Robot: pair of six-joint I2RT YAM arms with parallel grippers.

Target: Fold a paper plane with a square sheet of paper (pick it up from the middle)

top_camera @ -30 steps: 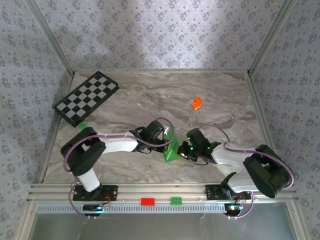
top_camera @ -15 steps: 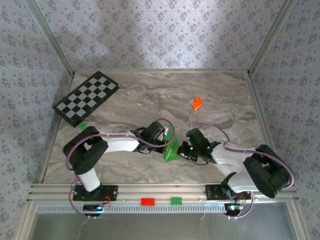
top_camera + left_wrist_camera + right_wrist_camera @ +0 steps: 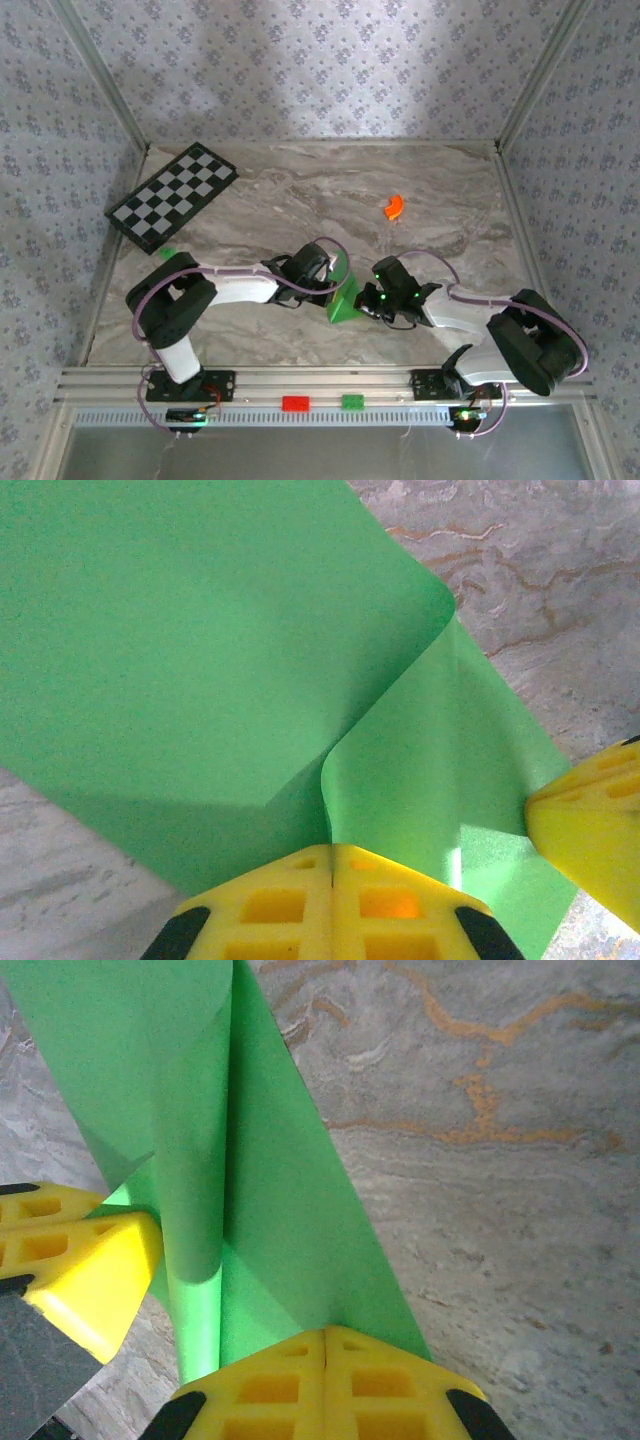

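Observation:
The square sheet of paper is bright green and stands bent into a raised wedge near the table's front middle. My left gripper is at its left side, shut on the paper; a curled flap rises straight from the closed fingertips. My right gripper is at the sheet's right side, shut on a folded edge of the paper. In the left wrist view the right gripper's yellow finger touches the sheet. In the right wrist view the left gripper's finger presses against a rolled fold.
A black-and-white checkered board lies at the back left, with a tiny green block in front of it. A small orange curved piece lies at the back right. Red and green bricks sit on the front rail. Patterned walls enclose the marble table.
The left arm's elbow has shifted slightly to the right. The paper and both grips look the same.

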